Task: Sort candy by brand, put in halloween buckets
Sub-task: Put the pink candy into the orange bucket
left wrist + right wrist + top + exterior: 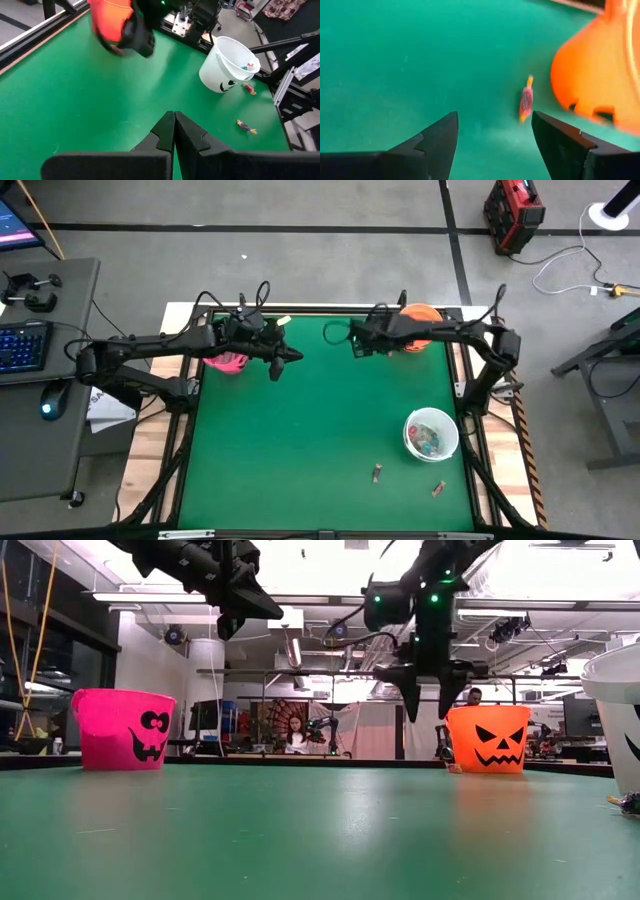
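My right gripper [357, 346] hangs open above the far part of the green table, just left of the orange bucket [421, 323]. In its wrist view a small reddish candy [526, 103] lies on the table beside that bucket's foot [600, 75], ahead of the open fingers [494, 116]. My left gripper [291, 357] is shut and empty, held high near the pink bucket [123, 728]. The white bucket [431, 433] stands at the near right with several candies inside. Two more candies [377, 473] [438, 488] lie on the table near it.
The left arm reaches over the pink bucket [229, 363] and hides most of it from above. The middle and near left of the table [280, 450] are bare green surface. People and equipment show in the room beyond the far edge.
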You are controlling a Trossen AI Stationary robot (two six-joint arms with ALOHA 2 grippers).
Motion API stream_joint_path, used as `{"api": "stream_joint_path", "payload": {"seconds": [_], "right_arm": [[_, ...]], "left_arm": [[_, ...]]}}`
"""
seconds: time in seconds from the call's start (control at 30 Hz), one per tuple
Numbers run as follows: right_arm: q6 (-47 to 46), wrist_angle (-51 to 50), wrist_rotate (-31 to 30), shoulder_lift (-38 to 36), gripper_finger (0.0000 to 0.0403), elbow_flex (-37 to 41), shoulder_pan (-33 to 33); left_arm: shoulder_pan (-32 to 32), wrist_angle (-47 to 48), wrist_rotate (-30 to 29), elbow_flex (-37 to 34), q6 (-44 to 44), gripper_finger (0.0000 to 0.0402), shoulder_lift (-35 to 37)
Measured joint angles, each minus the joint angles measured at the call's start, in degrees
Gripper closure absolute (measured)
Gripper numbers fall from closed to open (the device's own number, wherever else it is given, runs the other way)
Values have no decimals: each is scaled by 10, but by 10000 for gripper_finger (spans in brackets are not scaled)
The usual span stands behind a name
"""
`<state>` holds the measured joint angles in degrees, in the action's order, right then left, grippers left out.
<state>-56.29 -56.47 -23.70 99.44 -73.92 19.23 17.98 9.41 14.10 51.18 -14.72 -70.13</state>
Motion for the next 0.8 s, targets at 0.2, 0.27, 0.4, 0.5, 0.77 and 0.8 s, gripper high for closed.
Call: {"api": "stream_joint_path", "payload": {"seconds": [0.2, 0.27, 0.4, 0.5, 0.77, 0.8], "right_arm": [[-121, 9, -24, -14, 158, 80, -60], [-161, 15, -22, -22, 158, 114, -71], [-218, 80, -52, -32, 158, 167, -78], [-245, 157, -92, -30, 158, 194, -73], [-317, 200, -155, -27, 162, 243, -53], [-317, 210, -155, -27, 164, 249, -52]], "left_arm": [[1, 1, 0, 0, 36, 402, 0], [1, 1, 0, 0, 44, 401, 0], [1, 3, 0, 0, 44, 402, 0], [1, 3, 0, 0, 44, 401, 0], [1, 12, 3, 0, 45, 401, 0], [1, 12, 3, 0, 45, 402, 0]]}}
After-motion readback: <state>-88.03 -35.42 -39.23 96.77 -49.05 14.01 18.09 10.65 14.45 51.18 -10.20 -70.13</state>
